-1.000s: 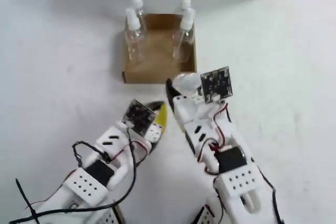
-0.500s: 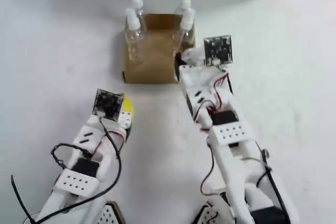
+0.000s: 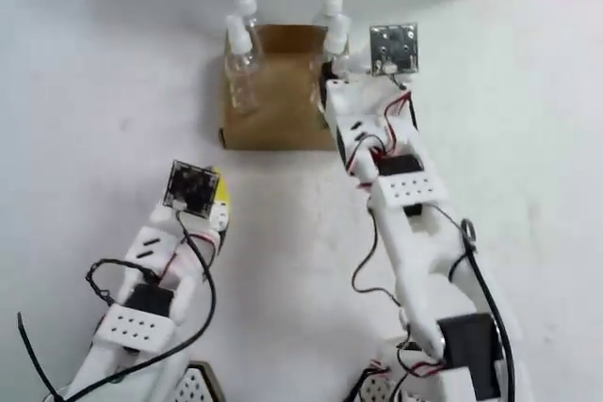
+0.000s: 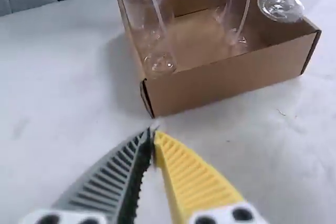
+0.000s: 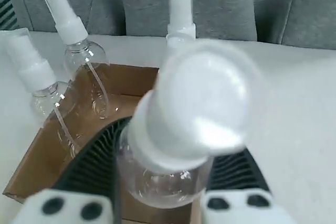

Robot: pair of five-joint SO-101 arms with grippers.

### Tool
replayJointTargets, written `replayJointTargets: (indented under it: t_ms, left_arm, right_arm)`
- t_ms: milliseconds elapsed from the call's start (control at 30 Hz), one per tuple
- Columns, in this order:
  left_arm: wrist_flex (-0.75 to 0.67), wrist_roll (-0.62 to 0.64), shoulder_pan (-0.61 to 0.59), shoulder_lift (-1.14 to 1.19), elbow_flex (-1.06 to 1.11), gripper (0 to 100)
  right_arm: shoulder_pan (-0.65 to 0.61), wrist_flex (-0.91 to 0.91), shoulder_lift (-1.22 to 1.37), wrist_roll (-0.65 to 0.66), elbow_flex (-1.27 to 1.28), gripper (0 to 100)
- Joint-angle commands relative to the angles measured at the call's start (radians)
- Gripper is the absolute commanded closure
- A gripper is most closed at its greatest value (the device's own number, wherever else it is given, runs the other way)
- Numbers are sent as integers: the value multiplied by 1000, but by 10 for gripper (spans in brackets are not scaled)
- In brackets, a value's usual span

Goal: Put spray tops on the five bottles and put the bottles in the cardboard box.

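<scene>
Five bottles (image 3: 238, 54), four standing in one cardboard box (image 3: 273, 129) by the table's (image 3: 509, 91) far edge, fifth bottle (image 5: 202, 95) clamped in right gripper (image 5: 173, 145) at its right wall, left gripper (image 4: 152, 132) closed, empty.

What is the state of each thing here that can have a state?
box: open, four bottles inside.
boxed bottles: standing, tops on.
fifth bottle: top on, gripped, over the box.
right hand: shut on fifth bottle.
left hand: shut, empty.
</scene>
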Motion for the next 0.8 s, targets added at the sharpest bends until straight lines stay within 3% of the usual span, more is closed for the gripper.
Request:
replayJointTargets:
  t_ms: [0,767]
  left_arm:
    - [-34,-9,-8,-1,-5,978]
    - [-34,-9,-8,-1,-5,978]
  right_arm:
    - [15,-25,36,12,-89,982]
    - [10,-59,232,38,-153,982]
